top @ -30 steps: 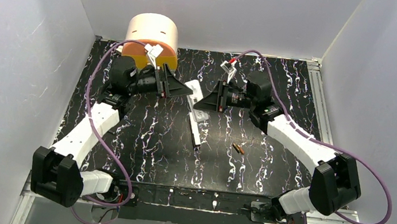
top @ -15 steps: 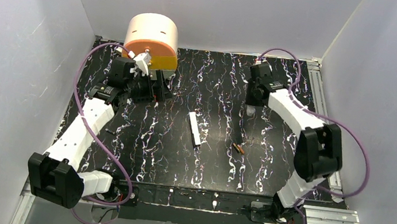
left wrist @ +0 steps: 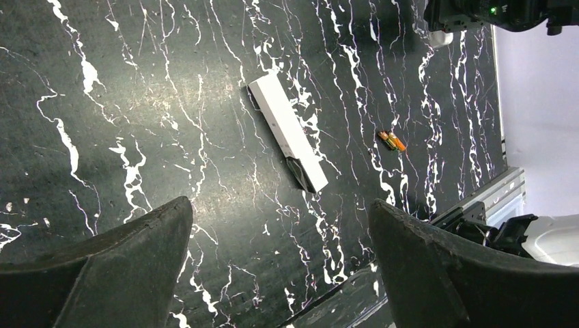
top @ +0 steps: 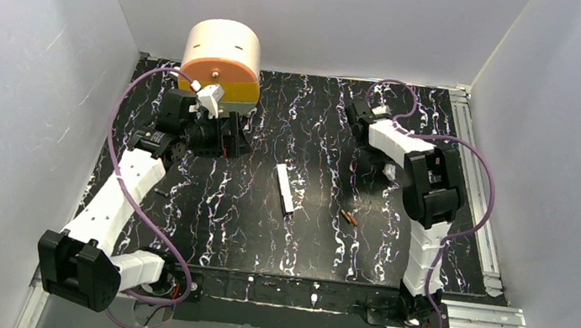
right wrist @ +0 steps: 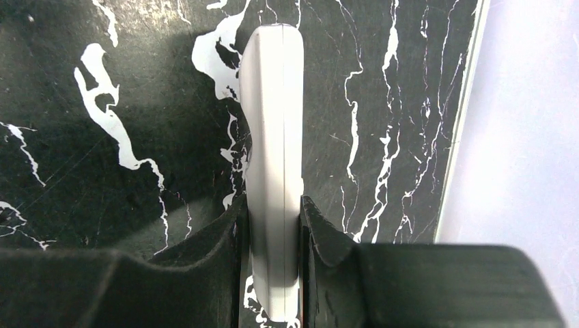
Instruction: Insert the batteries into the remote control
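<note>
The remote control (right wrist: 273, 130) shows edge-on as a slim white slab, and my right gripper (right wrist: 272, 213) is shut on its lower part, above the table's back right by the wall. Two copper-orange batteries (top: 348, 217) lie side by side on the black marbled table (top: 221, 214), apart from both grippers; the left wrist view shows the batteries (left wrist: 392, 141) too. My left gripper (left wrist: 280, 207) is open and empty, hovering at the back left (top: 221, 134). In the top view the right arm (top: 430, 187) is bent at the elbow.
A long, narrow white bar (top: 285, 189) lies at the table's middle, left of the batteries, and shows in the left wrist view (left wrist: 287, 137). A cream and orange drum (top: 223, 58) stands at the back left, just behind the left gripper. Metal rails (top: 479, 189) line the right edge.
Both grippers met at the table's middle back a second ago. The left one stayed open and drew back left. The right arm swung away to the back right, still gripping the remote control.
</note>
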Tool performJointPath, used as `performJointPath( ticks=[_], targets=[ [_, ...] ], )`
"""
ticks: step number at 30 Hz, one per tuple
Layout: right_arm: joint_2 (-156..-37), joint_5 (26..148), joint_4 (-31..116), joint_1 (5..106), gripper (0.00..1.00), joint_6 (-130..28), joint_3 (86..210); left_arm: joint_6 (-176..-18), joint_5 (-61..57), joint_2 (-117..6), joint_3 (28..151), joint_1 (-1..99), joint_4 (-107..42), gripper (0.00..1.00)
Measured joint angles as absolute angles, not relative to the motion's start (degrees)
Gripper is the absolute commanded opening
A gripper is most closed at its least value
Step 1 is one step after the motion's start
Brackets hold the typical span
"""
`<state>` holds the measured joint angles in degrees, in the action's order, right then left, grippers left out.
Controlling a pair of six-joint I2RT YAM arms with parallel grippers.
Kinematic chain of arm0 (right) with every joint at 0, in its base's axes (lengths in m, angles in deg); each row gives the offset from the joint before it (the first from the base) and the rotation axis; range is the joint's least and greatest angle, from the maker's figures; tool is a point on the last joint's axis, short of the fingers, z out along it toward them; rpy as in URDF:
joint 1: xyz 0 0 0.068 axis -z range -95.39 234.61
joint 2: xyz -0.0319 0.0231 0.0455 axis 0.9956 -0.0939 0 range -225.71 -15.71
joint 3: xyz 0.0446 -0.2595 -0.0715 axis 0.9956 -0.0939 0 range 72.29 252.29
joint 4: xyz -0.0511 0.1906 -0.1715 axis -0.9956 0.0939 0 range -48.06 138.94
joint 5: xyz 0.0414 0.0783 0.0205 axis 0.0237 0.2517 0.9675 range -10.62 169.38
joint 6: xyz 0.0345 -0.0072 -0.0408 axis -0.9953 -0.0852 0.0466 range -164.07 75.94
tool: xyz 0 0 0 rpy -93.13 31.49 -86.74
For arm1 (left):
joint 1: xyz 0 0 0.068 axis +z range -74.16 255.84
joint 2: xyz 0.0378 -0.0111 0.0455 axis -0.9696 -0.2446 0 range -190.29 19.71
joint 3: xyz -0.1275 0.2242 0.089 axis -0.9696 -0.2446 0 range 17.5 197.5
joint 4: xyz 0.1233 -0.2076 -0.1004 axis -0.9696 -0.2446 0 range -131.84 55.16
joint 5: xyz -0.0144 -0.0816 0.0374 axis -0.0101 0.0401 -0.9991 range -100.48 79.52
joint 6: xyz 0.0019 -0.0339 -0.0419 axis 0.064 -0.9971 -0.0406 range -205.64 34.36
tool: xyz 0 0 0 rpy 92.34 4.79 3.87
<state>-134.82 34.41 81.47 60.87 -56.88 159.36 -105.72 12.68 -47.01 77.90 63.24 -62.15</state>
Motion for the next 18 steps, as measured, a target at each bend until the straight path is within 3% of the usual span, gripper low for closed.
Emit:
performJointPath(
  ticks=[10,18],
  targets=[
    [-136.15,36.62,83.59,60.5,0.27,-56.43,159.91,-105.74,14.45,-46.97,76.94,63.24,-61.69,0.99],
    [-136.19,41.28,84.0,60.5,0.55,-56.29,159.76,-105.52,14.87,-47.84,76.94,63.24,-61.93,0.98]
  ],
)
